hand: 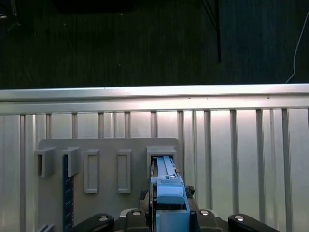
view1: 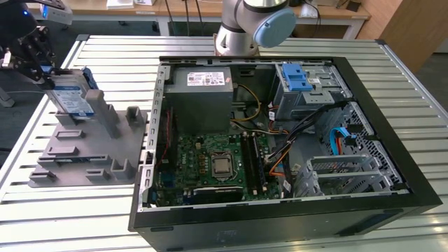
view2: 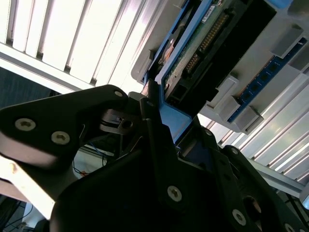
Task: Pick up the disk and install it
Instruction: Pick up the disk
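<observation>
The disk stands on edge in a slot of the grey holder at the exterior view's left; its white-and-blue label and blue bracket show. My gripper is at the disk's upper end, fingers closed on the blue bracket. In the first wrist view the disk runs from the gripper down into the holder's slot. In the second wrist view the black fingers clamp the blue bracket, and the disk's circuit-board side shows beyond them.
An open computer case lies on the slatted metal table, with a grey power-supply box and a perforated cage with a blue latch. The arm's base stands behind it. A blue strip sits in another holder slot.
</observation>
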Robot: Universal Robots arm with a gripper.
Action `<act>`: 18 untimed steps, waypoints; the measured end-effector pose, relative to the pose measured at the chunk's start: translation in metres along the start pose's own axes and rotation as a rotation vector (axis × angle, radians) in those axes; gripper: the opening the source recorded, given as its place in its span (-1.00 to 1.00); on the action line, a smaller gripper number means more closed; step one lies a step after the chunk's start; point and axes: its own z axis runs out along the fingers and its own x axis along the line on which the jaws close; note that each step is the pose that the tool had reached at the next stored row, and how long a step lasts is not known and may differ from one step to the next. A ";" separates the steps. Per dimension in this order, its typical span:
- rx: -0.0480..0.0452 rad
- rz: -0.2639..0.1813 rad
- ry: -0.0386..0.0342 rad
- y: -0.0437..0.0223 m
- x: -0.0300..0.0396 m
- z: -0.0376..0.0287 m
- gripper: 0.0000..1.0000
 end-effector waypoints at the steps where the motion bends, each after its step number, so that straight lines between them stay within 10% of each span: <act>1: 0.0000 0.000 0.0000 0.0000 0.0000 0.0000 -0.27; 18: 0.0000 0.000 0.0000 0.0002 -0.0001 -0.0096 -0.27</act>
